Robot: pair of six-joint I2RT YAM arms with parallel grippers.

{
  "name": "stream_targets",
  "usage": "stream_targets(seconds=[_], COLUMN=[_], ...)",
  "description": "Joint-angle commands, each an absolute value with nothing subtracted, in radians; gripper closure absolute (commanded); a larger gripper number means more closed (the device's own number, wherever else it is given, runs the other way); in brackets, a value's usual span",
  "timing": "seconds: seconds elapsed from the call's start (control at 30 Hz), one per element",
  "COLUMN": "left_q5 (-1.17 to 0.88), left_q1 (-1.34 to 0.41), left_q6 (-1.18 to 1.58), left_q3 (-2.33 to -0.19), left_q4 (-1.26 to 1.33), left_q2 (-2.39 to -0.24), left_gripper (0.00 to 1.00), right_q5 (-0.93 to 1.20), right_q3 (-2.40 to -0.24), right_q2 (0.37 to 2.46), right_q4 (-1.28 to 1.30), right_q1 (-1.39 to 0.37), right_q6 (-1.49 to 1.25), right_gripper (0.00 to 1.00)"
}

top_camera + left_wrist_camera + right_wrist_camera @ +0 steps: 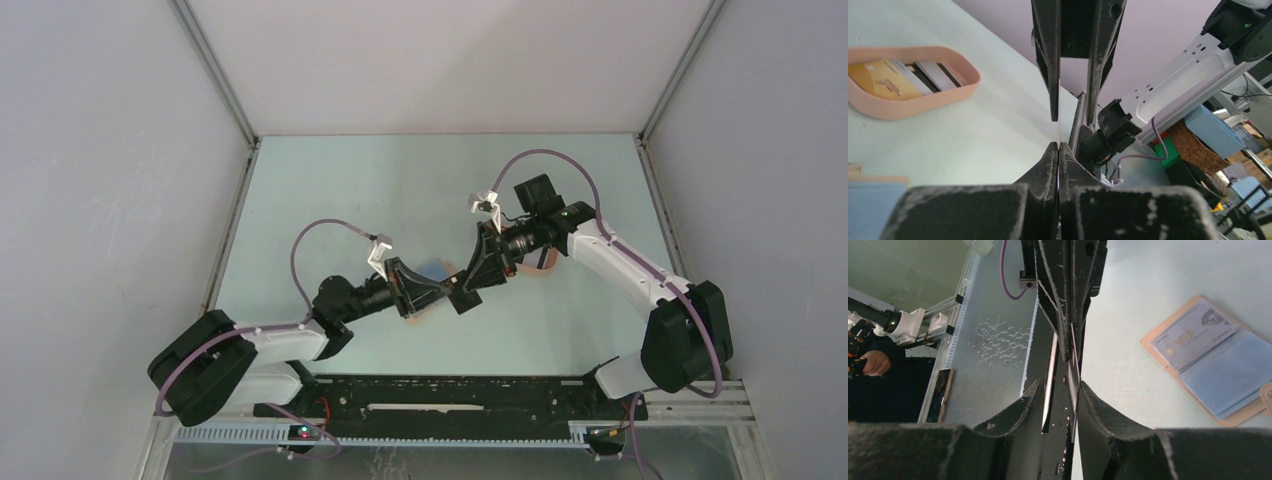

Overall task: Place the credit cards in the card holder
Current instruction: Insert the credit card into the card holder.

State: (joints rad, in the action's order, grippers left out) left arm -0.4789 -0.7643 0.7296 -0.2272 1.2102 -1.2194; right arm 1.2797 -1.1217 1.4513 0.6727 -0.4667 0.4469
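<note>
My left gripper [1058, 145] is shut on a credit card [1058, 117] that shows edge-on as a thin line, held above the table. The right gripper [1061, 385] meets it tip to tip [470, 290], jaws apart around the same card [1073, 372], which lies close to one finger. The card holder [1208, 360] lies open on the table, tan with blue pockets, a light "VIP" card [1193, 332] in one pocket. More credit cards [885, 80] rest in the tray. In the top view my left gripper [450, 292] hangs over the holder [432, 270].
A peach-pink oval tray [913, 102] [545, 265] sits on the table to the left in the left wrist view, and is mostly hidden behind the right arm in the top view. The table's near rail [450, 390] lies below both grippers.
</note>
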Motion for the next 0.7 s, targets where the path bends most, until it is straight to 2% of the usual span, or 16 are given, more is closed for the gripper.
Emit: stream_targets(seconds=[0.0, 0.23, 0.5, 0.53, 0.57, 0.63, 0.67], left_q5=[-0.56, -0.58, -0.579, -0.577, -0.574, -0.566, -0.558], left_q1=[-0.744, -0.735, -0.725, -0.724, -0.721, -0.711, -0.702], left_q6=[0.803, 0.801, 0.8, 0.799, 0.799, 0.803, 0.809], left_q3=[-0.288, -0.282, -0.272, -0.268, -0.264, -0.258, -0.244], left_q4=[1.258, 1.264, 1.265, 1.265, 1.265, 1.263, 1.263], left_q2=[-1.254, -1.258, -1.264, -1.263, -1.262, -1.256, -1.251], left_gripper=[1.0, 1.0, 1.0, 1.0, 1.0, 1.0, 0.95], right_q5=[1.281, 1.274, 1.258, 1.253, 1.248, 1.233, 1.222], right_q3=[-1.162, -1.193, -1.213, -1.215, -1.216, -1.219, -1.221], right_q2=[1.447, 1.495, 1.517, 1.518, 1.519, 1.525, 1.53], right_q4=[0.675, 0.726, 0.754, 0.755, 0.752, 0.752, 0.749], right_q1=[-0.471, -0.474, -0.482, -0.484, -0.483, -0.488, -0.492], right_q6=[0.459, 0.476, 0.493, 0.492, 0.486, 0.476, 0.471], right_gripper=[0.61, 0.63, 0.83, 0.88, 0.98, 1.0, 1.0])
